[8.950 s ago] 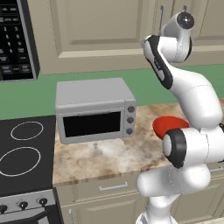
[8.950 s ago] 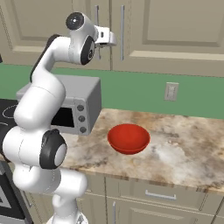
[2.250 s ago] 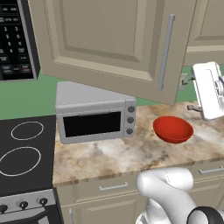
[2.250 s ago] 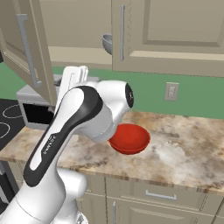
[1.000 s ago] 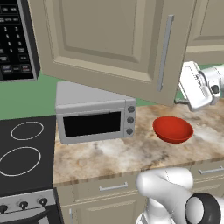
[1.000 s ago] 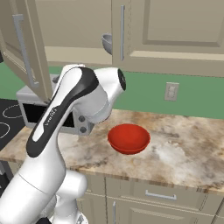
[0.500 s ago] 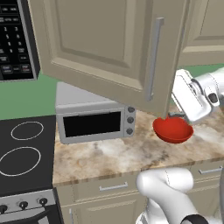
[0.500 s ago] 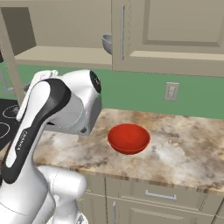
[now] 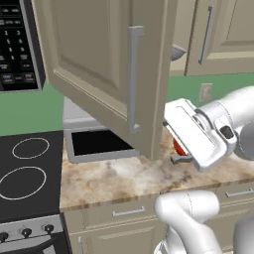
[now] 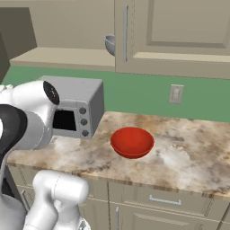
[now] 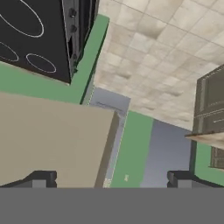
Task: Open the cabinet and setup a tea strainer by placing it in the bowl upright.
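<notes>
Strainer (image 10: pixel 110 44) sits on the open cabinet's (image 10: pixel 67 57) shelf, at 11 o'clock from the bowl (image 10: pixel 132 142), which rests on the counter (image 10: pixel 188 157) near the oven (image 10: pixel 76 108). Cabinet door (image 9: pixel 106 64) hangs swung wide. Gripper (image 11: pixel 111 178) has its fingers spread apart, holding nothing.

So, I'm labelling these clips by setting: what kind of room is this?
A kitchen, rendered: a stovetop, a toaster oven on a marbled counter, and beige wall cabinets above.
</notes>
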Robot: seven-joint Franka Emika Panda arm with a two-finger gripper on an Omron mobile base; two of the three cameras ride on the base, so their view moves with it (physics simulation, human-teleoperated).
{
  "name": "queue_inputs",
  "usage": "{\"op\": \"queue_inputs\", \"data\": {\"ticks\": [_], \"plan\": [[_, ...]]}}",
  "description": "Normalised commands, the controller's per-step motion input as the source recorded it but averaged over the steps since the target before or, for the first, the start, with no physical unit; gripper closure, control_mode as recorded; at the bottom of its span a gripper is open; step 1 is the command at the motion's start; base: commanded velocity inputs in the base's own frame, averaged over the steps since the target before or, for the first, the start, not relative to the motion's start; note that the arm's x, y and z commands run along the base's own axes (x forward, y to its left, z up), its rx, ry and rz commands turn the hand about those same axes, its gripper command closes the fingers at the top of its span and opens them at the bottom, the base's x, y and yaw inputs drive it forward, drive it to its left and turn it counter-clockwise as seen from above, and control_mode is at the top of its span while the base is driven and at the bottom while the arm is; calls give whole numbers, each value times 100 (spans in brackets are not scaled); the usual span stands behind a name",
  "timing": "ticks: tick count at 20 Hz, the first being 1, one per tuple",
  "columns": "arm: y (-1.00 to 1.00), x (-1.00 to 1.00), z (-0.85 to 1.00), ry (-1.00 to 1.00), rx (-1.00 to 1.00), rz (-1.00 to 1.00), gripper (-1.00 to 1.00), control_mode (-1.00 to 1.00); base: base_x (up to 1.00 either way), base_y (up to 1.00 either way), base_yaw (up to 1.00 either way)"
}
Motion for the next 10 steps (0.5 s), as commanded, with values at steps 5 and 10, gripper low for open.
{"op": "queue_inputs", "data": {"ticks": [5,10], "plan": [[77,-50,2,12,0,15,-100,-100,0,0,0],[78,-36,6,11,0,14,-100,-100,0,0,0]]}}
